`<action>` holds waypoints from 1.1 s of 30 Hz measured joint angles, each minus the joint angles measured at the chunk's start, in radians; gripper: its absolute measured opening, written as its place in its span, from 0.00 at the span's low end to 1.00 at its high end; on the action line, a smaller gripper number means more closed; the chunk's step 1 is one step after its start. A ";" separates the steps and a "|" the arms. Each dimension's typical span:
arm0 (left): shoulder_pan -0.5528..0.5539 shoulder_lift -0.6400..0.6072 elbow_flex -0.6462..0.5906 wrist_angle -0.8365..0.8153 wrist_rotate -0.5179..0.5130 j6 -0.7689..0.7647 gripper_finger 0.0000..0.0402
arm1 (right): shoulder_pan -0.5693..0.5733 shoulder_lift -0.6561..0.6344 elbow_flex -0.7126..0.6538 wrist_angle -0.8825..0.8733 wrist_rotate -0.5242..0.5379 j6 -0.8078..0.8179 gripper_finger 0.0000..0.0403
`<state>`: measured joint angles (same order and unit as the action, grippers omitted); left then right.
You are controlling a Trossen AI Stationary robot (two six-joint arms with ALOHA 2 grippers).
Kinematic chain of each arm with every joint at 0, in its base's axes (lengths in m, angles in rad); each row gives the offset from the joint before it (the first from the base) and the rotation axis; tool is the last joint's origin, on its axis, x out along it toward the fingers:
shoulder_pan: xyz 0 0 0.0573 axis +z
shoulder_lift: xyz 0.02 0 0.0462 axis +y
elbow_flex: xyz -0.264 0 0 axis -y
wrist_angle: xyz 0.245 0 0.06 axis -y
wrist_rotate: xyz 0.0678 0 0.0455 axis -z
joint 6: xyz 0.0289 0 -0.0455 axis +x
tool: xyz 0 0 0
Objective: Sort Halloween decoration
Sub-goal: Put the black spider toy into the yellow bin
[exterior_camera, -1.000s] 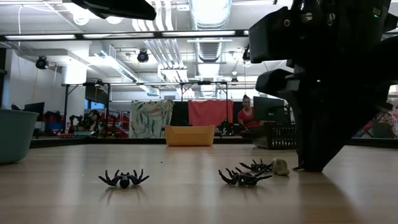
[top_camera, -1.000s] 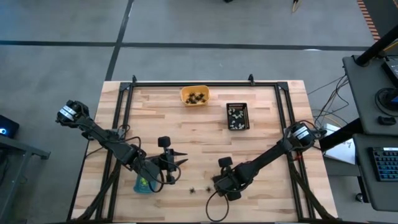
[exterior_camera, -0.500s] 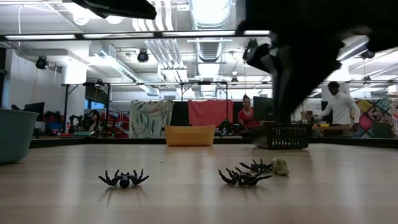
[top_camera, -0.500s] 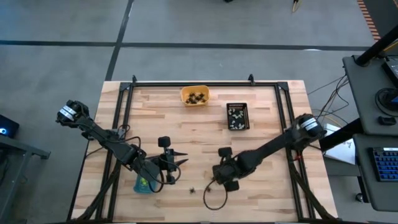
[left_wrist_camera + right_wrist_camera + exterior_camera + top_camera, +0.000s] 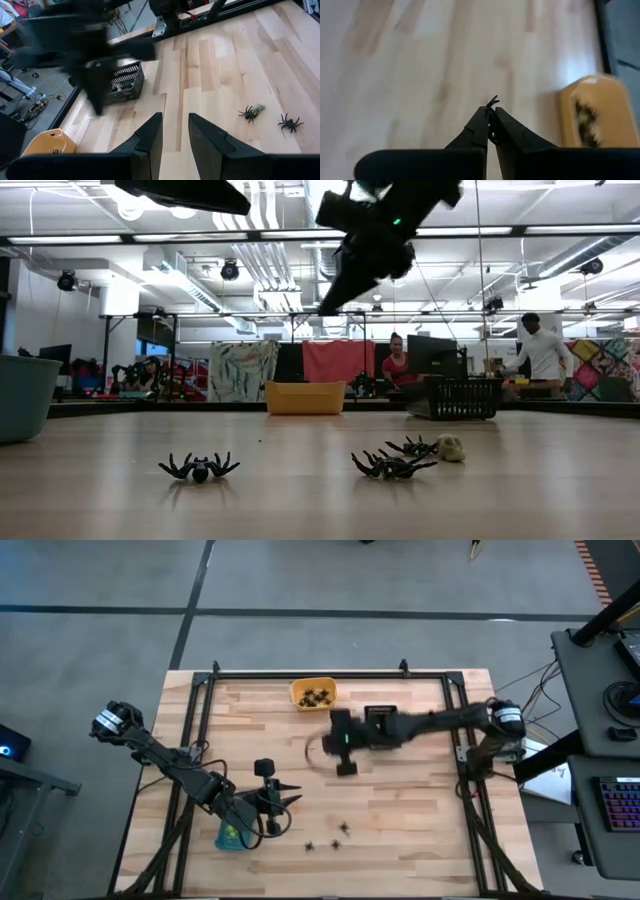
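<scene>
Nearest you, three black spiders and a whitish trinket lie loose on the table's front edge, unsorted. Your left gripper waits beside the blue tray, fingers slightly parted, holding nothing visible. Your right gripper is clenched on a small black spider, carried above mid-table toward the far orange tray. Keep the fingers tight, bring the tips squarely over that tray, not the neighbouring black tray, and lower before you let go.
</scene>
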<state>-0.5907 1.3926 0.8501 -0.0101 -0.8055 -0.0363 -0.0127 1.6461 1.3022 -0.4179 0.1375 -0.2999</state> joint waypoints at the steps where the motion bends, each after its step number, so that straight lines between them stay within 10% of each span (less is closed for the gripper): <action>1: 0.000 0.000 0.000 0.000 0.000 -0.001 0.19 | -0.043 0.000 0.000 0.035 -0.041 -0.024 0.02; 15: 0.007 0.000 0.000 -0.008 0.000 -0.029 0.19 | -0.518 0.165 0.000 0.637 -0.367 0.080 0.02; 33: 0.031 0.000 -0.002 -0.015 0.000 -0.059 0.19 | -0.590 0.301 0.001 0.689 -0.397 0.188 0.02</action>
<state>-0.5593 1.3922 0.8482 -0.0247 -0.8055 -0.0952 -0.6025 1.9472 1.3029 0.2711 -0.2592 -0.1119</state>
